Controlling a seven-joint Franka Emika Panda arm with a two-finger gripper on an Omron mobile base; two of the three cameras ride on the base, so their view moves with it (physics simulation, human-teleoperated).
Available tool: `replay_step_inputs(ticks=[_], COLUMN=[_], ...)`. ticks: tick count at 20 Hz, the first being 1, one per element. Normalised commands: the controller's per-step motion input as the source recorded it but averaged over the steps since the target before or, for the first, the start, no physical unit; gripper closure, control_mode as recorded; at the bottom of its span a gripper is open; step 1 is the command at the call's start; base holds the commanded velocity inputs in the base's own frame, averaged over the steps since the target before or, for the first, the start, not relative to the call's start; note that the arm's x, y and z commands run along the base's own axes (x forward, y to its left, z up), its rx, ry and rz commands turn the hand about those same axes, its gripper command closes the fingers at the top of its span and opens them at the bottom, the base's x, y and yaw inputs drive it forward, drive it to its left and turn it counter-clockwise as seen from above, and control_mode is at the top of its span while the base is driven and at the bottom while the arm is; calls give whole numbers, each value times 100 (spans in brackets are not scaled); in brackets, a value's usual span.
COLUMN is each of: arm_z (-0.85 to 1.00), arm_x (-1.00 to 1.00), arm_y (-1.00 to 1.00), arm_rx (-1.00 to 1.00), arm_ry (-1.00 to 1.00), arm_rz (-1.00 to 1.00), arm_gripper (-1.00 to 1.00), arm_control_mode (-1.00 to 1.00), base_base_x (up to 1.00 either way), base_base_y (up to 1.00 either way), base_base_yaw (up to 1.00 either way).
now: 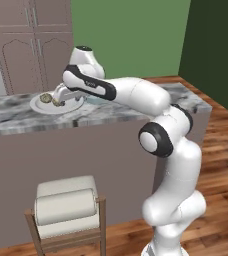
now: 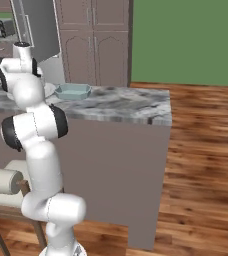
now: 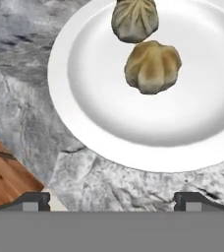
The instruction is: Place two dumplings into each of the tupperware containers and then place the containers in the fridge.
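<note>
My pincer [image 3: 112,199] is spread wide at frame bottom; two dumplings [image 3: 152,66] sit on the plate [image 3: 109,133] above.

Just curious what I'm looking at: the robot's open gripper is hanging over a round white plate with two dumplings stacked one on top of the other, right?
Not quite. In the hand view the two dumplings lie side by side on the plate, touching at most at their edges, not stacked. The rest holds: the plate is round and white, and the open gripper hangs over its near rim.

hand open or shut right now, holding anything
Hand: open, holding nothing, over the plate with two dumplings on it.
</note>
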Motion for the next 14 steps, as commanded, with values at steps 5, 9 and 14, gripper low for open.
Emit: replay_step_inputs(ticks=[5, 9, 14], arm_z=[-3, -3, -8], arm_x=[48, 43, 29], arm_y=[18, 16, 20], arm_rx=[0, 0, 0], arm_ry=[0, 0, 2], arm_rz=[0, 0, 0], arm_gripper=[-100, -100, -100], arm_control_mode=[-100, -100, -100], base_base_x=[0, 0, 0], base_base_y=[0, 0, 0], base_base_yaw=[0, 0, 0])
